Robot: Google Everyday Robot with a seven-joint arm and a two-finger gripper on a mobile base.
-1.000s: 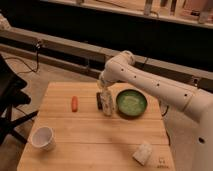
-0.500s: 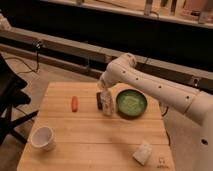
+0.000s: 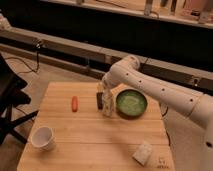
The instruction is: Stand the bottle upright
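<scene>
The bottle (image 3: 108, 106) is a slim whitish piece standing about upright on the wooden table (image 3: 90, 140), just left of the green bowl (image 3: 131, 103). My gripper (image 3: 103, 99) comes down from the white arm (image 3: 150, 82) and is right at the bottle, at its upper part. A dark block (image 3: 99, 100) shows against the bottle's left side; I cannot tell whether it is part of the gripper or the bottle's dark patch.
A small orange carrot-like piece (image 3: 74, 103) lies left of the bottle. A white cup (image 3: 42, 137) stands at the front left. A pale crumpled object (image 3: 143, 152) lies at the front right. A dark chair (image 3: 10, 100) stands left of the table.
</scene>
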